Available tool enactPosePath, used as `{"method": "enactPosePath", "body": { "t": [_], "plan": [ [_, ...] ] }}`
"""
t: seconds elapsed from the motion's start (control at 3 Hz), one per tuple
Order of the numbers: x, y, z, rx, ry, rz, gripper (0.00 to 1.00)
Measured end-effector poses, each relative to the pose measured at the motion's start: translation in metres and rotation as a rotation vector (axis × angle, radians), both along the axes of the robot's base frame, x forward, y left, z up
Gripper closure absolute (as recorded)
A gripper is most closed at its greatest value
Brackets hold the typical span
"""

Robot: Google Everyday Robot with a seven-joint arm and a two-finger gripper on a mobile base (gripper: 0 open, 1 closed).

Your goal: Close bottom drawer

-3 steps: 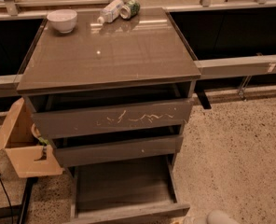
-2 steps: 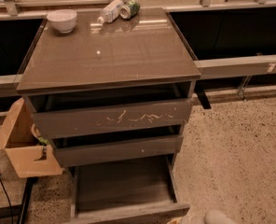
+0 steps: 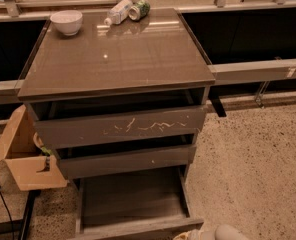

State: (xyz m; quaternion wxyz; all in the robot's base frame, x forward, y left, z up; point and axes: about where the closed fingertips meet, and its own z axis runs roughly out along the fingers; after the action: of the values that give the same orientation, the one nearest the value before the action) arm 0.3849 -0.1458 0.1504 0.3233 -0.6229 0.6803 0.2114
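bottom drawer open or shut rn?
Open: the lowest grey-brown drawer sits pulled out, wood-grain floor exposed. The pale pincer is at its front right corner.

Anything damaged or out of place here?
Pale scratches mar the top drawer front. A bottle and can lie tipped on top. The bottom drawer stands wide open; the gripper is by its front corner.

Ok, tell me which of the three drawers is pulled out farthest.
The bottom drawer: its wood-grain floor lies exposed, while the scratched top drawer and middle drawer are barely ajar. The gripper is at its front right corner.
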Motion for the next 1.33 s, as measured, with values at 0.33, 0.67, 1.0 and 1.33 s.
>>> {"method": "enactPosePath", "body": {
  "t": [0.33, 0.67, 1.0, 1.33],
  "plan": [
    [0.01, 0.007, -0.005, 0.003, -0.029, -0.001, 1.0],
    [0.018, 0.013, -0.01, 0.002, -0.04, 0.0, 1.0],
    [0.028, 0.018, -0.018, -0.003, -0.046, -0.003, 1.0],
    [0.029, 0.019, -0.019, -0.003, -0.047, -0.003, 0.83]
  ]
}}
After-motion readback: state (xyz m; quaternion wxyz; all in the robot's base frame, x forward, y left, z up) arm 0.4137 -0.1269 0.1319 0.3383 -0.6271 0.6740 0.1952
